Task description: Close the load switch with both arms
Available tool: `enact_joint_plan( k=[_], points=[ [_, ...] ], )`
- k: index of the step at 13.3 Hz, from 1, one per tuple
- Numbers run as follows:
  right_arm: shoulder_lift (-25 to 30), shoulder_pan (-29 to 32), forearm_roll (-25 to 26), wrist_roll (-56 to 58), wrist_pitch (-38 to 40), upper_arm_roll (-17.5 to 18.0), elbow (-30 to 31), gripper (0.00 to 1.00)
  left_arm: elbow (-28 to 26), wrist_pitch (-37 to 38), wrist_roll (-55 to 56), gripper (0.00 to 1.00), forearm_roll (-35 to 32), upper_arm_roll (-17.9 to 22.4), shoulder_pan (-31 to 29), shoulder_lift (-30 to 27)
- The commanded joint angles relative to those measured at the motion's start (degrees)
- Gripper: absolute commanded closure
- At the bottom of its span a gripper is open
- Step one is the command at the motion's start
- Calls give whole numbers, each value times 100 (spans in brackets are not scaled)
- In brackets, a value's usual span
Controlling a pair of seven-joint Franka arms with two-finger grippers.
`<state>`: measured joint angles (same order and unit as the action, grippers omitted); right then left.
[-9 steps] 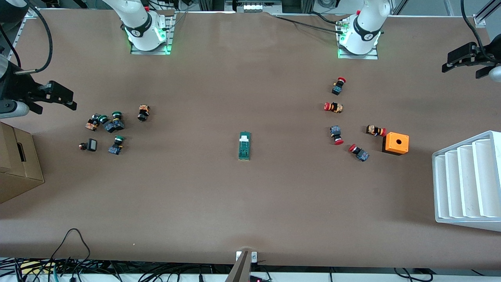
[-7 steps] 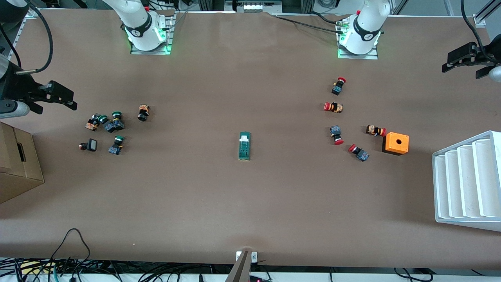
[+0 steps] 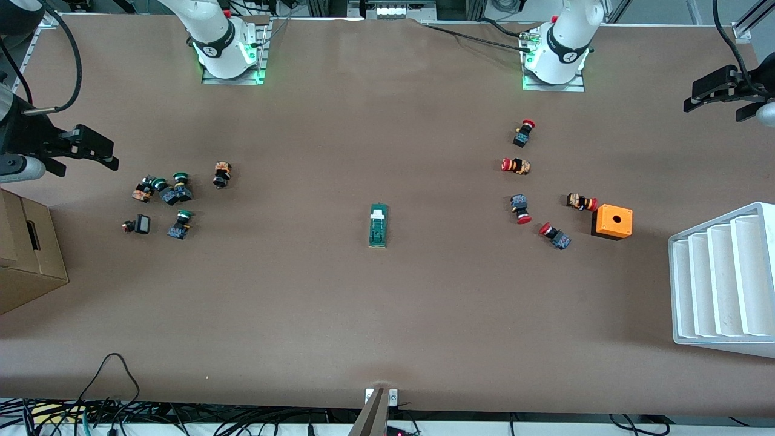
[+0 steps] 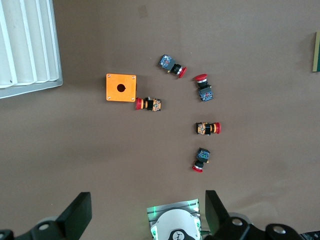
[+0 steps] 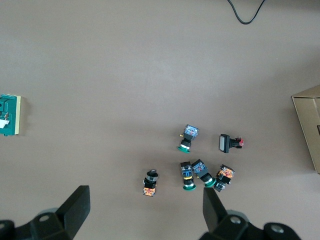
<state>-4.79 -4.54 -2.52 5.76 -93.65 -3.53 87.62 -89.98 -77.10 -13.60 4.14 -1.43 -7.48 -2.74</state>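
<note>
The load switch (image 3: 378, 225), a narrow dark-green block with a white end piece, lies flat at the middle of the table. Its white end is farther from the front camera. Part of it shows at the edge of the left wrist view (image 4: 317, 51) and of the right wrist view (image 5: 10, 115). My left gripper (image 3: 717, 100) hangs high over the left arm's end of the table, open and empty (image 4: 147, 212). My right gripper (image 3: 85, 162) hangs high over the right arm's end, open and empty (image 5: 145, 206). Both are well away from the switch.
Several red-capped push buttons (image 3: 516, 165) and an orange box (image 3: 613, 221) lie toward the left arm's end, beside a white ribbed tray (image 3: 720, 281). Several green-capped buttons (image 3: 175, 189) lie toward the right arm's end, beside a cardboard box (image 3: 27, 254).
</note>
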Motion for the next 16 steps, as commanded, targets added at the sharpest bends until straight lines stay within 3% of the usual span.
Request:
enact_joint_plan(
  k=[1, 4, 8, 12, 16],
  points=[
    [-13, 23, 58, 118, 57, 10, -113, 0, -37, -50, 32, 0, 429, -7, -17, -51],
    [-22, 32, 49, 118, 48, 1, -113, 0, -142, -278, 338, 0, 711, -208, 27, -33],
    [-40, 32, 32, 127, 48, 10, -114, 0, -353, -717, 1190, 0, 703, -840, 27, -16],
    [-40, 50, 6, 127, 75, -7, -114, 0, -730, -1691, 2306, 0, 711, -1674, 27, -25],
    [-40, 93, -187, 109, 75, -43, -113, 0, -1205, -3088, 3607, 0, 685, -2772, 27, 133]
  ],
)
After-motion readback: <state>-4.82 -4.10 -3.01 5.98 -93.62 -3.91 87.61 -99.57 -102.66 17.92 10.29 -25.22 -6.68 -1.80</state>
